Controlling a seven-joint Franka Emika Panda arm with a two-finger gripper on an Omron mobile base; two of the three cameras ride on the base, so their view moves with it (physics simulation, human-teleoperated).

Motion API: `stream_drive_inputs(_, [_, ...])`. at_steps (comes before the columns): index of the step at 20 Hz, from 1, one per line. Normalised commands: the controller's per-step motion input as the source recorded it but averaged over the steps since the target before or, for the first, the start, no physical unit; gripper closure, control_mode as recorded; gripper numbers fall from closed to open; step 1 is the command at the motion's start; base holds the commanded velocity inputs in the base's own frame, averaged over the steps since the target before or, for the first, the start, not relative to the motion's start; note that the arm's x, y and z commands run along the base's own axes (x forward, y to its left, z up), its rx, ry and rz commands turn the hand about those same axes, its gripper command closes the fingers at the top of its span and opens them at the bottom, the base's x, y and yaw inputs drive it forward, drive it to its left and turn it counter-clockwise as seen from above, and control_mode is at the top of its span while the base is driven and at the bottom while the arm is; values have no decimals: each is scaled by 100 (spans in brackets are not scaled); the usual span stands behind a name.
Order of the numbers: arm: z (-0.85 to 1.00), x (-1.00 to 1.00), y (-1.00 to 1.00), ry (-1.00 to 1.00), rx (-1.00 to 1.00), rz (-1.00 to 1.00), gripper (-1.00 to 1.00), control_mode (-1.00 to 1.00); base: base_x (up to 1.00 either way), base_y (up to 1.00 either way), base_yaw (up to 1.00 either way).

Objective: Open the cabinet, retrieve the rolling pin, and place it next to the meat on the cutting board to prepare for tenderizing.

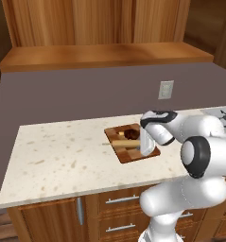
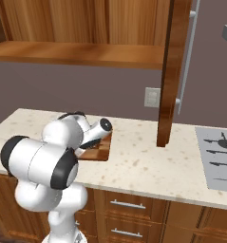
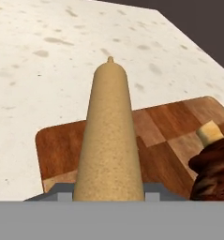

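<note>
Rolling pin [image 3: 108,136] clamped in the claw [image 3: 108,196], over cutting board [image 3: 155,136], beside meat [image 3: 214,171].

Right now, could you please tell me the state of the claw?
Claw: closed on the rolling pin, over the cutting board.

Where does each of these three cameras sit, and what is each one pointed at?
Left base view: behind the arm's left, facing counter and cutting board; arm at lower right.
Right base view: behind its right, same board, open cabinet door; arm lower left.
Hand view: on the hand, along the rolling pin beside the meat.
Every view shares the board.
</note>
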Motion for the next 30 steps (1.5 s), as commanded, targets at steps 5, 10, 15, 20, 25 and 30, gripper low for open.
stream_drive_inputs(5, [-21,18,-17,0,0,0,100,-100,0,0,0])
stream_drive_inputs(10, [-20,14,-14,0,0,0,100,-100,0,0,0])
stream_drive_inputs(15, [-10,9,-6,0,2,0,100,-100,0,0,0])
stream_drive_inputs(20, [-11,9,0,0,2,0,100,-100,0,0,0])
stream_drive_inputs(25, [-18,8,0,0,1,0,-100,-100,0,0,0])
stream_drive_inputs(30, [-15,11,0,0,1,0,-100,-100,0,0,0])
